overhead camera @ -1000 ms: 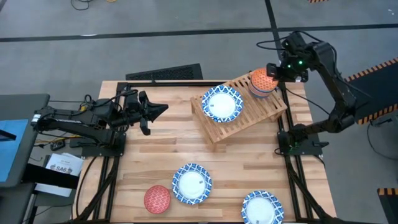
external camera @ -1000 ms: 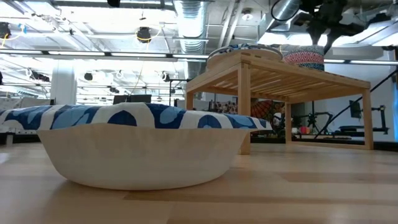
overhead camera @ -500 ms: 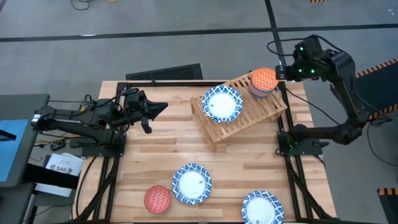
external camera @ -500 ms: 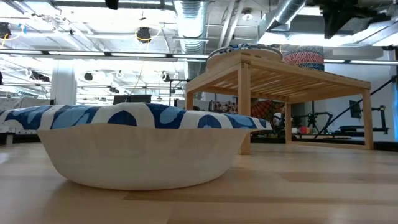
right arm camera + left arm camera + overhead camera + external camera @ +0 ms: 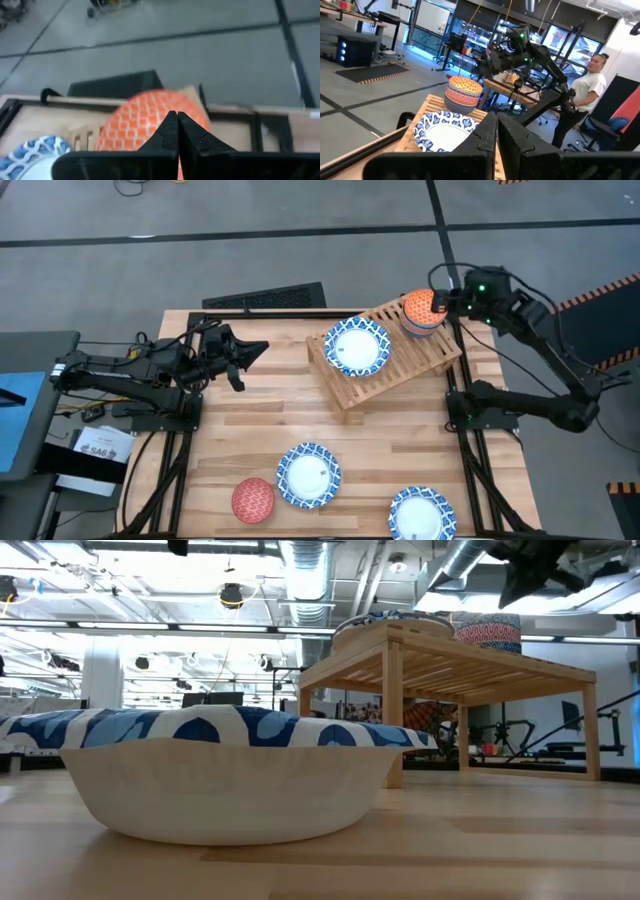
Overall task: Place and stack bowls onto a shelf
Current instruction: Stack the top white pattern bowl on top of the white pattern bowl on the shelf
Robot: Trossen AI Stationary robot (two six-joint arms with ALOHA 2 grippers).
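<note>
The wooden slat shelf (image 5: 392, 363) stands slantwise at the table's far right. On it sit a wide blue-and-white bowl (image 5: 357, 346) and an orange bowl (image 5: 422, 307) stacked in a blue-grey one (image 5: 488, 639). My right gripper (image 5: 438, 303) is shut just right of and above that stack, clear of it in the low view (image 5: 520, 580). In its wrist view the shut fingertips (image 5: 176, 124) point over the orange bowl (image 5: 145, 120). My left gripper (image 5: 262, 348) is shut above the table's left part.
On the near table lie two more blue-and-white bowls (image 5: 308, 475) (image 5: 422, 515) and a red bowl (image 5: 253, 499). The shelf slats between the wide bowl and the stack are bare. A person (image 5: 582, 95) stands in the room beyond the right arm.
My right gripper has risen from the orange bowl, drawn back toward the table's right edge, then returned beside the stack, and its fingers have shut. The stack stays on the shelf.
</note>
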